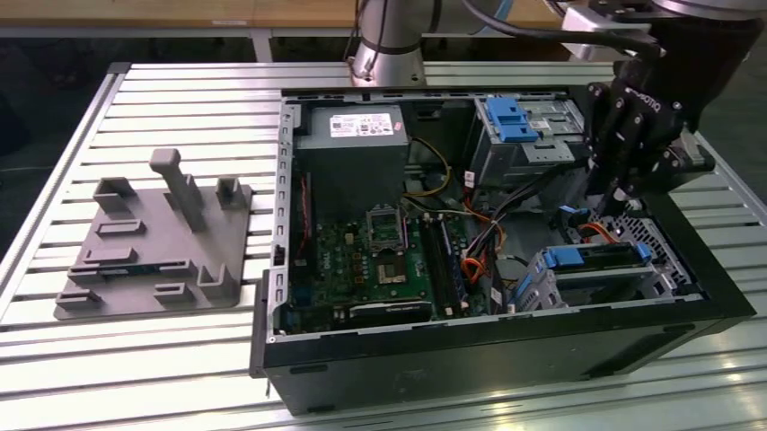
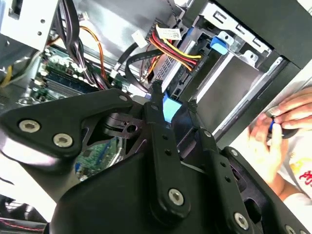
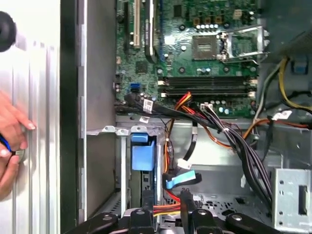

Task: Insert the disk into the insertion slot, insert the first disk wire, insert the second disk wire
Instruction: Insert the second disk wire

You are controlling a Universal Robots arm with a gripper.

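Surface, exterior view: slatted metal tabletop, carrying an open black computer case.
Fixture: grey plastic jig on the tabletop, close beside the case, toward the exterior view's left.
Claw: black claw hangs inside the case at the exterior view's right end, just above the drive cage.
Disk: disk sits inside the drive cage, with its blue frame showing at the open end.
Board: green circuit board lies on the case floor, toward the exterior view's left of the cage.
Second wrist view, claw: fingers spread, with a blue piece of the frame showing through the gap; nothing seen pinched.
Wires: red and yellow wire bundle runs to the dark end of the disk in the cage.
Person: a hand rests outside the case wall.
First wrist view, claw: fingers apart, with red and yellow wires between them.
Plug: blue flat plug on a black wire lies loose just beside the cage.
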